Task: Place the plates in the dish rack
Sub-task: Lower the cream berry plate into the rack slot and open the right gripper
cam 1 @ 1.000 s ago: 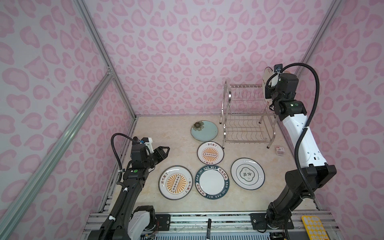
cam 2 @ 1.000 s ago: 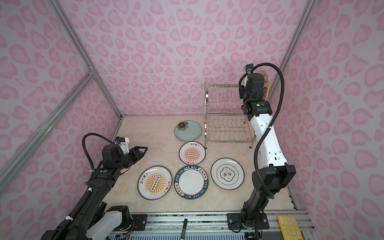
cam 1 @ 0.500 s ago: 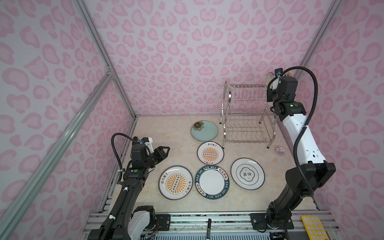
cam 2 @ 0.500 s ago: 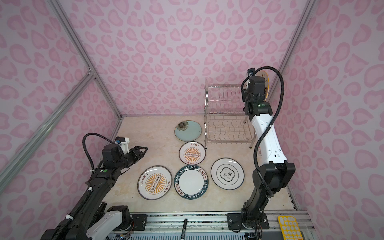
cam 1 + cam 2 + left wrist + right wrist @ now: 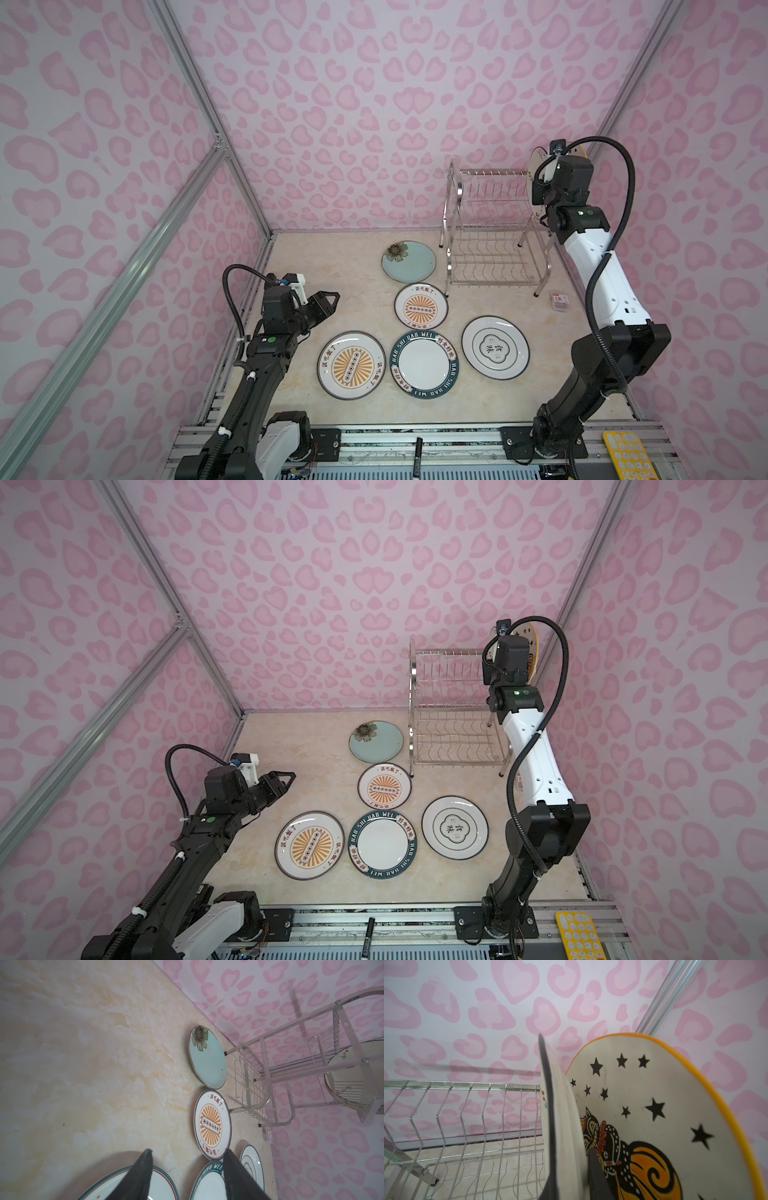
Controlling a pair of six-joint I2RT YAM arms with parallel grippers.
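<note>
The cream floral plate point(image 5: 564, 1118) stands on edge at the right end of the dish rack's point(image 5: 486, 171) upper tier, clamped between the jaws of the right gripper point(image 5: 566, 1097). It is close beside the star-and-cat plate point(image 5: 654, 1105), which already stands upright at that end. Over the last second the right wrist has sunk a little and the plate has come lower against the rack's end frame, while the grip has not loosened. I judge this to be the lowering stage of the placement. Whether the plate's bottom edge has reached a divider slot is hidden behind the arm in both top views and out of frame in the right wrist view, so it should not be let go on trust. The narrow gap to the star-and-cat plate is where a knock could happen.

Five plates lie flat on the table point(image 5: 332, 266), unmoved: the pale blue flower plate point(image 5: 408, 262) nearest the rack's left foot, the small sunburst plate point(image 5: 421, 306) just in front of it, then a row of the large sunburst plate point(image 5: 352, 365), the dark-teal lettered plate point(image 5: 424, 364) and the white emblem plate point(image 5: 495, 347). The two tiers are otherwise empty of plates, so most of the job remains.

The left gripper point(image 5: 188, 1150) has not stirred; it hovers above the table near the large sunburst plate with its jaws apart and empty
</note>
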